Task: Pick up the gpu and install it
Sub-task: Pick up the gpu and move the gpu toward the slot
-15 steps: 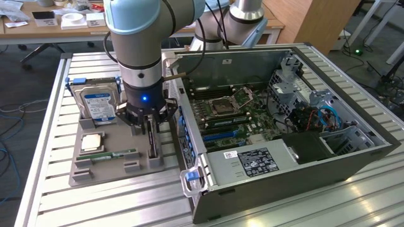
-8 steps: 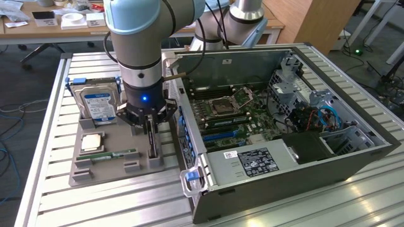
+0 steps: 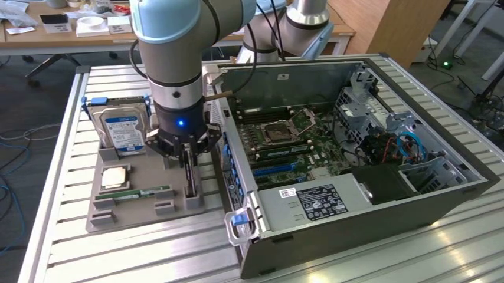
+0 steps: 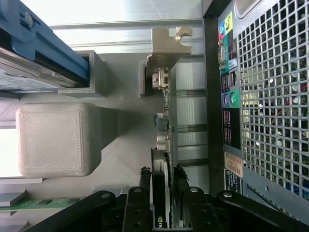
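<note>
Two black fingers of the gripper pinch the thin flat gpu edge-on; silvery notched bracket clear, card face hidden

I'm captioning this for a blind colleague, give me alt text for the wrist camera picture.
The gripper is closed on a thin black expansion card with a silvery metal bracket, standing on edge in a grey plastic tray. The perforated rear panel of a dark computer case lies on one side, a blue-railed hard drive on the other.
</note>
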Robot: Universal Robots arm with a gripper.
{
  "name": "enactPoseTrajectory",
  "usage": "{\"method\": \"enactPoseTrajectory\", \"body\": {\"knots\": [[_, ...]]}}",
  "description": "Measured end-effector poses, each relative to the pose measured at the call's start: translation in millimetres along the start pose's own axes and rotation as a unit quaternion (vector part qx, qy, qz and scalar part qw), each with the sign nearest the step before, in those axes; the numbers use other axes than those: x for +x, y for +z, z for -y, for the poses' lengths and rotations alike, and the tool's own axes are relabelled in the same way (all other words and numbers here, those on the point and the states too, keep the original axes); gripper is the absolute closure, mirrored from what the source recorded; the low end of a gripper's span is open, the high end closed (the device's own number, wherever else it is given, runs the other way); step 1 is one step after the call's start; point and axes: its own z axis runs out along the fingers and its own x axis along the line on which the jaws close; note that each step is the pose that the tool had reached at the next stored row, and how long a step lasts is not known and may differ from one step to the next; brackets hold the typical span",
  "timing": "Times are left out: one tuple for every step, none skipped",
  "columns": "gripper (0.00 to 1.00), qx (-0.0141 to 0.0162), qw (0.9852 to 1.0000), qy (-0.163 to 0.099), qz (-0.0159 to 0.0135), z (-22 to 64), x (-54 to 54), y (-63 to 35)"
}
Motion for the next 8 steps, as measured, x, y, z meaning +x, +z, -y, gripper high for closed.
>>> {"method": "enactPoseTrajectory", "body": {"knots": [[0.67,0.0000,1.0000,0.000,0.0000,0.0,-0.1,0.0],[0.67,0.0001,1.0000,0.000,-0.0001,0.0,-0.2,-0.1],[0.67,0.0000,1.0000,0.000,-0.0001,0.0,-0.2,0.0],[0.67,0.0000,1.0000,0.000,-0.0001,0.0,-0.2,0.1],[0.67,0.0000,1.0000,0.000,0.0000,0.0,-0.3,0.5],[0.67,0.0000,1.0000,0.000,0.0000,0.0,-0.2,1.0],[0.67,0.0000,1.0000,0.000,0.0000,0.0,-0.2,1.3],[0.67,0.0001,1.0000,0.000,-0.0001,0.1,-0.2,1.3]]}}
